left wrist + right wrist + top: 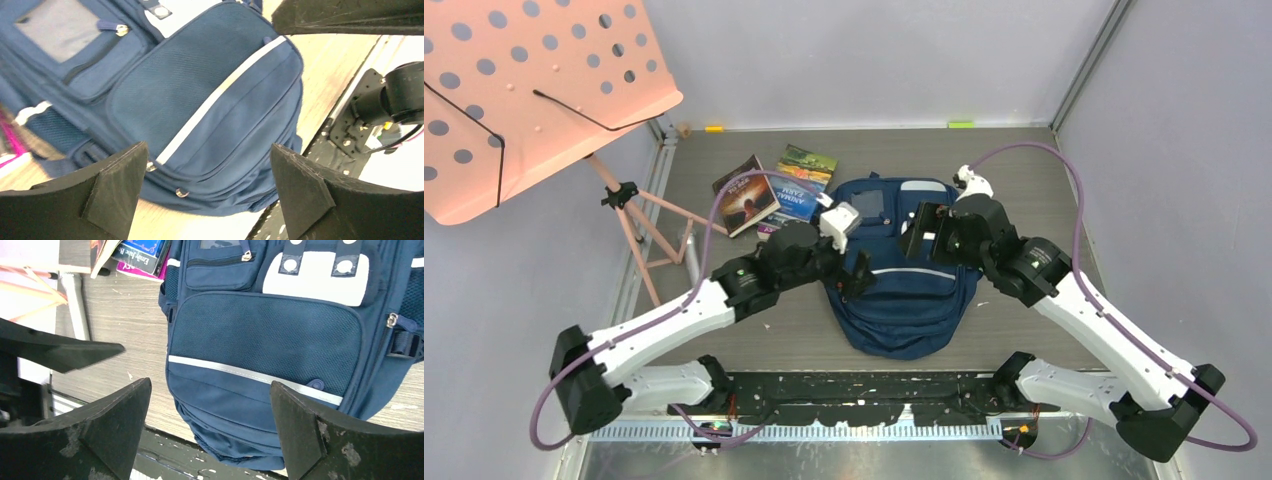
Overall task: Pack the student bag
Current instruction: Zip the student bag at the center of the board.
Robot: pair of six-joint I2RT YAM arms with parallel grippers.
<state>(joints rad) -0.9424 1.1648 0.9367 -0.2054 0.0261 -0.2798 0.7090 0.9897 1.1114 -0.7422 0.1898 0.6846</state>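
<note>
The student bag (pixel 914 310) lies lengthwise near-far (bottom end nearest).

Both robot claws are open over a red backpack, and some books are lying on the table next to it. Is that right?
Not quite: the backpack is navy blue with white trim, not red, as the top external view shows. The left gripper and right gripper are both open over it, and the books lie on the table next to it.
</note>
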